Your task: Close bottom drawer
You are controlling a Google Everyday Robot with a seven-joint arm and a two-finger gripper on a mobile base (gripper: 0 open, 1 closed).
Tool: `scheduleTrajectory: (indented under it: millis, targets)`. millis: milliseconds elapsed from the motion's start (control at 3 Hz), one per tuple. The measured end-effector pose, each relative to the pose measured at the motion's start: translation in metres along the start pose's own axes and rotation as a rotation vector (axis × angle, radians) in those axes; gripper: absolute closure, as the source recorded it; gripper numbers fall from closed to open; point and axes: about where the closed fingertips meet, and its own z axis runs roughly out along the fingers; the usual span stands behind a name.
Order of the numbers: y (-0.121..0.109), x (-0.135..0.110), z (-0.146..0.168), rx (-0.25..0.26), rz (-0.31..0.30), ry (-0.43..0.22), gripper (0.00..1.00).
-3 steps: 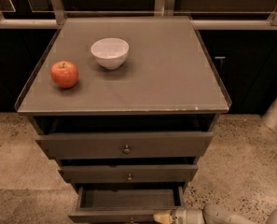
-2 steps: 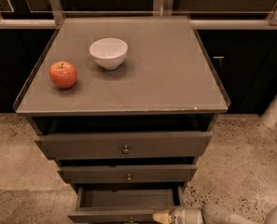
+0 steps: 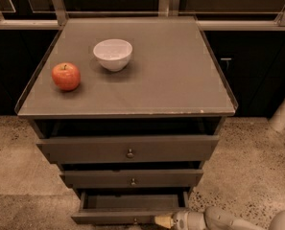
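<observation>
Little has moved since a second ago: the bottom drawer (image 3: pixel 108 218) is still pulled out at the foot of the cabinet, below the middle drawer (image 3: pixel 131 178), and the gripper (image 3: pixel 163 220) stays at its front.

The tip sits right of the knob (image 3: pixel 135 220), so an off-centre push could skew the drawer and jam it on its runners. The front is slim, so the tip might also slip over its edge.

The arm (image 3: pixel 214 219) reaches in low from the right, nearly level with the floor, its tip touching or just beside the drawer front. Whether the gripper is open or closed I cannot tell.
</observation>
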Motion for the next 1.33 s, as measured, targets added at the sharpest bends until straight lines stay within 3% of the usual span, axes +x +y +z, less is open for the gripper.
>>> scheduleTrajectory:
  millis: [333,1000,1333]
  targets:
    - [-0.013,0.034,0.005,0.064,0.046,0.05,1.0]
    - [-0.013,0.025,0.014,0.063,0.04,0.02,1.0]
    - [-0.013,0.007,0.024,0.063,0.012,-0.04,1.0]
